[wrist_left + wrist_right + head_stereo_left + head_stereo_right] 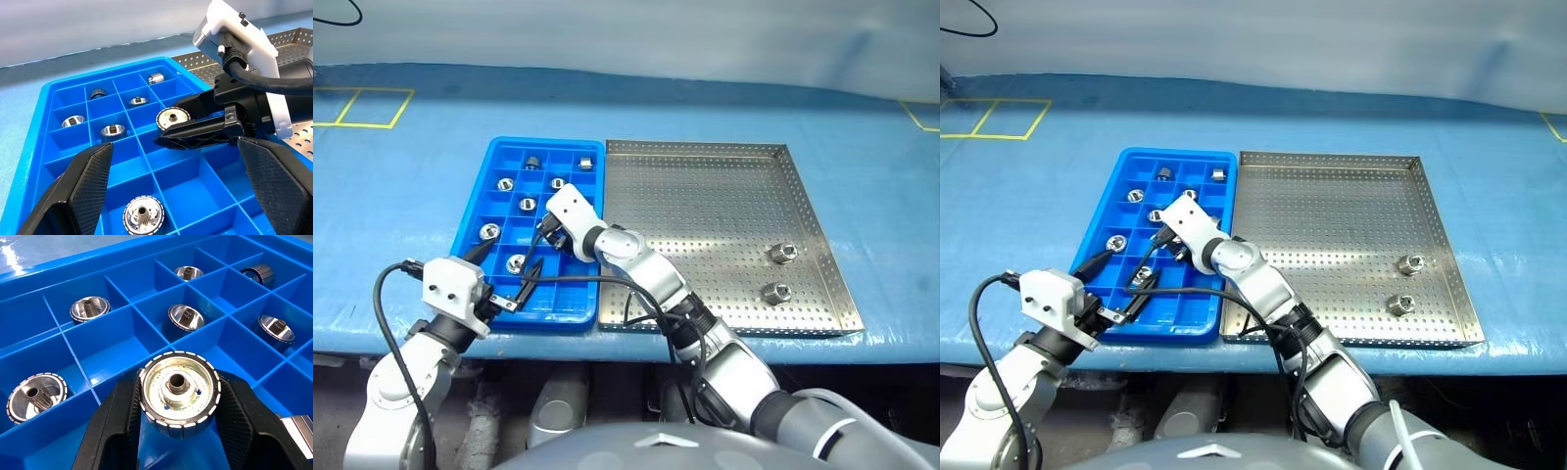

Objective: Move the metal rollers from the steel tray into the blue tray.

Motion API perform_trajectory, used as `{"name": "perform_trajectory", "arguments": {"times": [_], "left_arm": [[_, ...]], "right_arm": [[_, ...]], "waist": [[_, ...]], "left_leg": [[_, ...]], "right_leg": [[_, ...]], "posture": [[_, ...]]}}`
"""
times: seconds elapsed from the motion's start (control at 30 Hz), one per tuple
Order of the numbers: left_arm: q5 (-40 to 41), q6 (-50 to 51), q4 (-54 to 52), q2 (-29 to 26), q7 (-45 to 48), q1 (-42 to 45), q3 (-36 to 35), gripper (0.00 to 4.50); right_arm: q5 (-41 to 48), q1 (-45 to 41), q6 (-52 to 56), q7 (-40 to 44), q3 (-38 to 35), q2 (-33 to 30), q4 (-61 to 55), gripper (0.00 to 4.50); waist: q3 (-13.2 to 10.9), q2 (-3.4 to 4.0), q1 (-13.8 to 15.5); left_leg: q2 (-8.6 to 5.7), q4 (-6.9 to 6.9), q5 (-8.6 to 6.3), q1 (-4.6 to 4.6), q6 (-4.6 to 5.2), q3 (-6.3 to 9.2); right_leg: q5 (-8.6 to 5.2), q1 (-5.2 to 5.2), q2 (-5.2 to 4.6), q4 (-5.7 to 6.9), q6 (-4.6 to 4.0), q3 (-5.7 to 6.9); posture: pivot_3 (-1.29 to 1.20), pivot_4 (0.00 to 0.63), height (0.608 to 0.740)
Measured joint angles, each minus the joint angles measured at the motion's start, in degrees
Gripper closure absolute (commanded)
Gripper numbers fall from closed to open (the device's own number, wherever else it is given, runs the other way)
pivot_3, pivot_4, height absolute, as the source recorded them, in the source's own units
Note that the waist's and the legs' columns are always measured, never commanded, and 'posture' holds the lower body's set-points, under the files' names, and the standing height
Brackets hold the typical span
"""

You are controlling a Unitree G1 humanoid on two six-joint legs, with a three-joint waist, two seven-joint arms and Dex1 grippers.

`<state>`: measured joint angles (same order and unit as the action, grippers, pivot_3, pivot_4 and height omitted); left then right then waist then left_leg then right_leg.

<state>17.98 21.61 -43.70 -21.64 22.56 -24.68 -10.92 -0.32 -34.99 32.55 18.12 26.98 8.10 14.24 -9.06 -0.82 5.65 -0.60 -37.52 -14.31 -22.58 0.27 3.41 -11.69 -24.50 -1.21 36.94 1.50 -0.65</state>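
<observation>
Holding one metal roller between its two black fingers, the right gripper is hanging over the middle of the blue tray, with the roller's flat face turned toward the wrist camera. The fingers are clamped on the round side of the roller, one on each side.

To do this step well, the gripper should probably be coming down over an empty compartment, keeping the roller clear of the thin blue walls, and letting go only when the roller is low inside the square. If it is released too high, it may bounce or roll into a neighbour compartment that is already filled.

The roller is looking shiny and silver, short and round, with a dark hole in the centre and a rim marked by small dark lines. Several rollers like it are already sitting in separate compartments of the blue tray.

The left gripper is waiting near the front edge of the blue tray with its fingers wide apart, holding nothing.

Just beside the blue tray, the steel tray is lying with its floor full of small holes. Two rollers are waiting there near its right rim, one closer to the robot.
</observation>
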Motion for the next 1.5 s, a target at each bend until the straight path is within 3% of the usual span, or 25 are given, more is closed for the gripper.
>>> {"name": "perform_trajectory", "arguments": {"times": [0.2,0.33,0.57,0.73,0.9,1.07,1.37,1.5], "left_arm": [[0.0,0.0,0.0,0.0,0.0,0.3,0.3,0.00],[0.1,0.1,0.0,-0.3,0.2,0.5,0.7,0.00],[0.6,0.7,0.9,-2.5,2.5,4.8,2.7,0.00],[1.2,1.8,3.5,-4.0,5.1,10.4,5.3,0.00],[1.8,3.1,6.1,-5.4,7.8,16.3,8.5,0.00],[2.4,3.6,10.9,-4.2,10.0,24.6,13.4,0.00],[1.1,3.0,22.6,-0.5,14.8,37.0,22.7,0.00],[0.9,1.8,25.1,0.0,17.5,38.5,24.5,0.00]], "right_arm": [[-0.3,-0.3,-1.0,0.3,1.0,0.0,1.3,2.71],[-0.1,-0.9,-2.3,0.1,0.7,0.0,3.3,1.48],[0.8,-0.6,-0.6,-2.3,-3.5,-0.5,-0.1,1.48],[-0.8,4.2,5.2,-7.3,-9.0,-4.1,-13.5,1.48],[-4.3,11.3,16.2,-14.9,-18.7,-8.5,-25.2,1.48],[-6.4,16.1,25.4,-19.0,-27.8,-11.3,-34.6,1.48],[-7.2,18.3,31.4,-23.4,-35.6,-10.0,-38.1,1.48],[-7.1,18.2,31.5,-25.2,-38.9,-8.2,-37.4,1.48]], "waist": [[0.0,0.00,0.0],[0.0,0.00,0.1],[0.0,0.03,-0.3],[0.0,0.04,-1.3],[0.0,0.07,-3.5],[0.0,0.18,-5.7],[0.1,0.22,-10.2],[0.1,0.24,-11.4]], "left_leg": [[0.00,0.02,0.00,0.01,0.00,0.00],[-0.01,0.02,0.00,0.07,0.00,0.01],[-0.02,-0.02,0.03,0.01,-0.01,-0.01],[-0.05,0.03,0.02,-0.06,0.00,-0.01],[-0.03,0.03,0.01,-0.06,0.02,-0.10],[-0.02,0.01,0.00,-0.02,0.04,-0.32],[0.02,-0.06,-0.03,0.01,0.13,-0.51],[0.03,-0.06,-0.07,0.02,0.20,-0.56]], "right_leg": [[-0.01,0.00,0.00,0.00,-0.02,0.01],[-0.02,0.07,-0.01,-0.02,-0.02,0.01],[0.00,0.04,-0.01,-0.01,0.00,-0.01],[0.06,0.01,-0.05,-0.04,-0.09,0.01],[0.17,-0.02,-0.08,-0.05,-0.17,-0.03],[0.19,0.00,-0.05,-0.02,0.27,-0.06],[0.29,-0.01,0.06,0.01,0.47,-0.30],[0.32,-0.02,0.06,0.00,0.52,-0.41]], "posture": [[0.35,0.150,0.740],[0.31,0.150,0.740],[0.20,0.150,0.740],[0.12,0.150,0.740],[0.00,0.150,0.740],[-0.06,0.150,0.740],[-0.18,0.150,0.740],[-0.18,0.150,0.740]]}}
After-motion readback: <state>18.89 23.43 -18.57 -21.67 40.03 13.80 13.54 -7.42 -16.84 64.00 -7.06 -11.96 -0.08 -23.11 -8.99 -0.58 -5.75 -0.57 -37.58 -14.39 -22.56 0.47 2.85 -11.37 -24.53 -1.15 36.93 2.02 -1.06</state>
